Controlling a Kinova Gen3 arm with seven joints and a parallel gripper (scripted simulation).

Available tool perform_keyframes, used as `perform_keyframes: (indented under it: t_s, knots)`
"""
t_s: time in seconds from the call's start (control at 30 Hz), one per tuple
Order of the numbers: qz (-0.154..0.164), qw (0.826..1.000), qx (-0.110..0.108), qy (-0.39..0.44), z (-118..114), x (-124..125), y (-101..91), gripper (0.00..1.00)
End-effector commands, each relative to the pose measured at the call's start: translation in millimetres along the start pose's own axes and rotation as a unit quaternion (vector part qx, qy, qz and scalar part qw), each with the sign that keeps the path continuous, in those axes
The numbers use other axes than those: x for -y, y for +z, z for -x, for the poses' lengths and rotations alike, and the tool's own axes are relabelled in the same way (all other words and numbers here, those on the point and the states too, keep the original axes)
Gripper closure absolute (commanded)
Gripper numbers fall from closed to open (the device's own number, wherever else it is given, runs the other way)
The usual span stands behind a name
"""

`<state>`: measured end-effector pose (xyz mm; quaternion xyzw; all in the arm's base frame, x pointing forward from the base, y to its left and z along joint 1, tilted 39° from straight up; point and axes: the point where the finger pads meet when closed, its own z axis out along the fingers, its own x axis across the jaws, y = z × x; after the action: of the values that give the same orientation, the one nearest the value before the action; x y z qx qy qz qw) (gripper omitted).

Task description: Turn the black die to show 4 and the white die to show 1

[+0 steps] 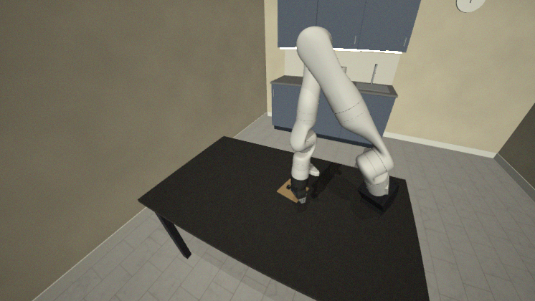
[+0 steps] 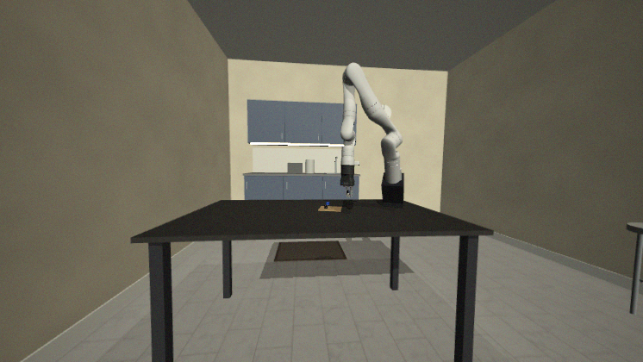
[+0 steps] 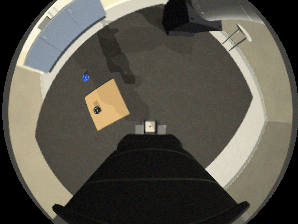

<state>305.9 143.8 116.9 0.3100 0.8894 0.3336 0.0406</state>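
My gripper (image 1: 302, 201) (image 2: 348, 193) (image 3: 150, 124) is shut on the white die, held in the air beside the mat and above table height. In the wrist view the white die (image 3: 150, 126) shows a pale face with what looks like one dark pip. The tan mat (image 1: 286, 194) (image 2: 334, 209) (image 3: 113, 110) lies on the table. The black die (image 1: 287, 186) (image 2: 325, 207) (image 3: 97, 110) sits on the mat, near one edge; its top number is too small to tell. The blue die (image 2: 327, 203) (image 3: 86, 77) lies off the mat on the table; its number is unclear.
The dark table (image 1: 232, 209) (image 2: 270, 222) (image 3: 185, 95) carries the mat and the arm's black base (image 1: 379, 196) (image 2: 392, 192) (image 3: 187, 20). The base stands well away from the mat. The arm hides part of the mat in the top view.
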Motion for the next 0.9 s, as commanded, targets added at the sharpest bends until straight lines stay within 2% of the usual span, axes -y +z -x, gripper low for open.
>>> perform_keyframes:
  t_s: [0.0, 0.2, 0.4, 0.47, 0.6, 0.73, 0.87]
  knots:
    - [0.0, 1.0, 0.001, 0.001, 1, 0, -0.5, 0.6]
    - [0.002, 1.0, 0.001, -0.012, 6, 0, -0.6, 0.6]
    - [0.01, 0.996, -0.001, -0.093, 36, 5, -1.2, 0.6]
    - [0.01, 0.996, -0.001, -0.093, 36, 5, -1.2, 0.6]
    - [0.014, 0.984, 0.0, -0.178, 70, 18, -2.4, 0.6]
    - [0.01, 0.965, 0.001, -0.261, 103, 38, -3.7, 0.6]
    - [0.004, 0.947, 0.002, -0.321, 127, 58, -4.7, 0.6]
